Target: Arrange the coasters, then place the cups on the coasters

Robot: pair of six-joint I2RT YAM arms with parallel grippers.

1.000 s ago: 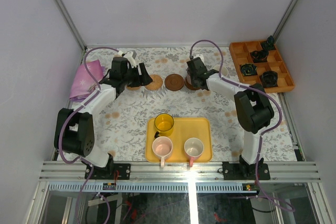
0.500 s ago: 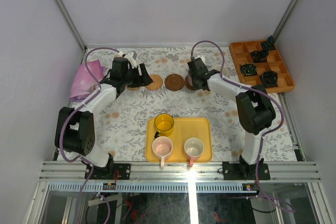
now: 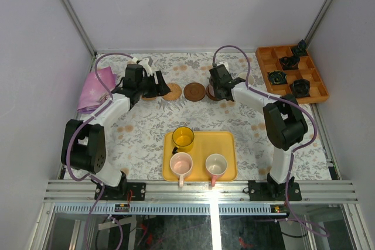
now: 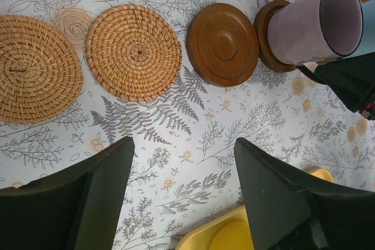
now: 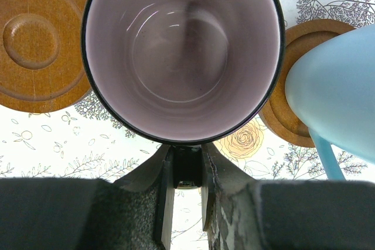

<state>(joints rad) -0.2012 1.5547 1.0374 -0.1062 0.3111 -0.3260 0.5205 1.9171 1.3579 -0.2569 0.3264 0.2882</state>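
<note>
Purple-grey cup (image 5: 181, 51), its handle pinched tight in the right gripper (image 5: 187, 165), stands on a dark brown coaster (image 4: 262, 30). Left gripper (image 4: 184, 194) gapes wide, holding nothing, above two woven coasters (image 4: 133, 52).

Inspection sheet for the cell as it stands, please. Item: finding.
Surface: floral tablecloth, no spills seen.
Job's things: two woven coasters and a bare brown coaster in a row; purple cup and blue cup each on a brown coaster; yellow cup and two pink cups on the yellow tray.
Clutter: orange tray holding black parts; pink cloth far left.
Hands: left hand open, empty; right hand shut on purple cup's handle.
Cables: purple cables loop off both arms, no snag seen.
Surroundings: white walls, metal rail at near edge.
</note>
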